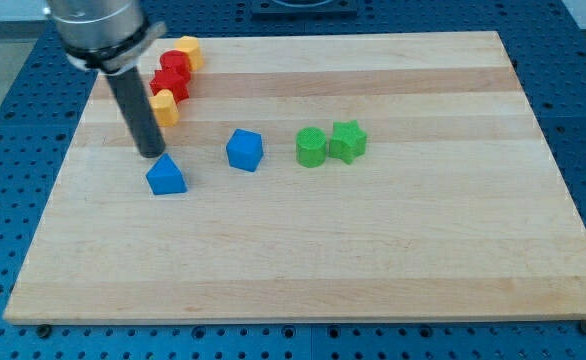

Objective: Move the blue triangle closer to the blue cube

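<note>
Standing upright on the wooden board (373,250), my tip (151,154) sits just above the blue triangle (166,175), at its upper-left edge — touching or a hair off, hard to say from the camera view. It's a bare rod, so nothing is clamped or held. The blue cube (244,150) lies to the view's right of the triangle, near but apart, a touch higher. Further right, a green cylinder-like block (312,147) and a green star-like block (348,141) sit side by side, touching. Up at the top left — a diagonal run: yellow block (188,51), two red blocks (176,64) (170,84), then another yellow block (164,106) just beside the rod.
</note>
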Motion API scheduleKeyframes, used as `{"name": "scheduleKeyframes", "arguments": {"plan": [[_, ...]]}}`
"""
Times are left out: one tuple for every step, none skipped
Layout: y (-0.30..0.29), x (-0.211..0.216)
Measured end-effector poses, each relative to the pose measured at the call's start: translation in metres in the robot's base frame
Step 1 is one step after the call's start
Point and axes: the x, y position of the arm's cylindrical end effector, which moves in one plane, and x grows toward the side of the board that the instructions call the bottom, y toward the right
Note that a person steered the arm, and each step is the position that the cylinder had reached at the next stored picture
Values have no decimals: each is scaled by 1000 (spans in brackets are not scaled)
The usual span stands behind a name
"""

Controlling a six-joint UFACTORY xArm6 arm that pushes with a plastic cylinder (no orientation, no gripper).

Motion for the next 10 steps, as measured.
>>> {"name": "scheduleKeyframes", "arguments": {"plan": [[-13,6],[-14,46],[8,45],[36,28],[46,41],[49,67],[58,69],[74,81],[101,91],[101,93]]}}
